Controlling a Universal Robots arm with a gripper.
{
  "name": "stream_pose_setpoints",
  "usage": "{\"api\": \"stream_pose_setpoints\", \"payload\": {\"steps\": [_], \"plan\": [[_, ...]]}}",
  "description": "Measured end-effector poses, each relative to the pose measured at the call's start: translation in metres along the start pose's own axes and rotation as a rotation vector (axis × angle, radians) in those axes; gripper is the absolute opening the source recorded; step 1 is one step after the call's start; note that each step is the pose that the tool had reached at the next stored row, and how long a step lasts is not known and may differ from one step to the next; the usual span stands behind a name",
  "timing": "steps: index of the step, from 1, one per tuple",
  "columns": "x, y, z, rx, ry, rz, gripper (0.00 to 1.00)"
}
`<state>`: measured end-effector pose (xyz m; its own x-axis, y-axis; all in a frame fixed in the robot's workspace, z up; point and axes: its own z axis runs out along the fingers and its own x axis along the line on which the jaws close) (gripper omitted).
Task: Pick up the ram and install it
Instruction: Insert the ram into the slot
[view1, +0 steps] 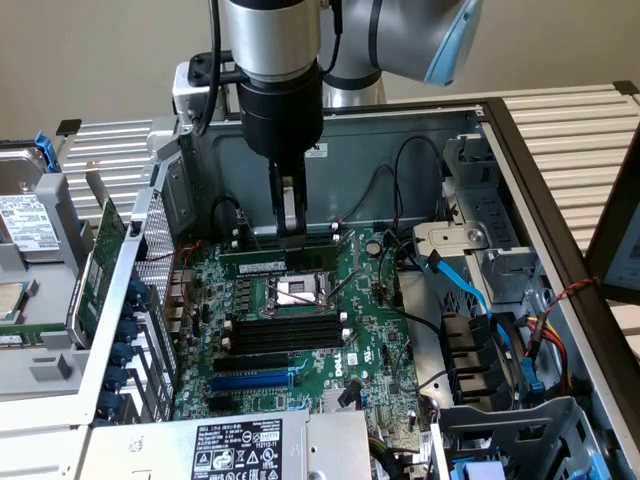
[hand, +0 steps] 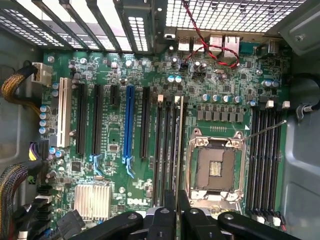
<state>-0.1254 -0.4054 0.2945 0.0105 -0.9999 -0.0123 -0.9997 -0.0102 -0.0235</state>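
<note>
Right over the black slots (hand: 161, 150) next to the CPU socket (view1: 296, 291) (hand: 216, 167) on the DELL-marked motherboard (view1: 372, 330) (hand: 112, 132), the jaws are clamped on the ram (view1: 262, 263) (hand: 178, 145).

A table of pale slats (view1: 570, 130) carries everything, with bare slats showing at the far side on both the exterior view's left and right. An open computer case (view1: 365, 140) lies on its side across the middle. Just beside it, on the exterior view's left, rests a white-labelled hard drive (view1: 28, 222) in a grey carrier.
</note>
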Motion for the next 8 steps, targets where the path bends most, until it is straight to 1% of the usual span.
{"api": "stream_pose_setpoints", "payload": {"steps": [1, 2, 3, 4, 6, 7, 8], "plan": [[0.000, -0.0004, 0.0035, 0.0000, 0.0037, 0.000, 0.14], [0.000, -0.0009, 0.0068, 0.0000, 0.0044, 0.000, 0.14], [0.000, -0.0013, 0.0127, 0.0000, 0.0049, 0.000, 0.14], [0.000, -0.0014, 0.0201, -0.0001, 0.0081, 0.000, 0.14], [0.001, -0.0014, 0.0221, -0.0008, 0.0104, 0.000, 0.14], [0.001, -0.0013, 0.0270, -0.0035, 0.0166, 0.000, 0.14], [0.002, -0.0016, 0.0277, -0.0079, 0.0167, 0.000, 0.14]]}}
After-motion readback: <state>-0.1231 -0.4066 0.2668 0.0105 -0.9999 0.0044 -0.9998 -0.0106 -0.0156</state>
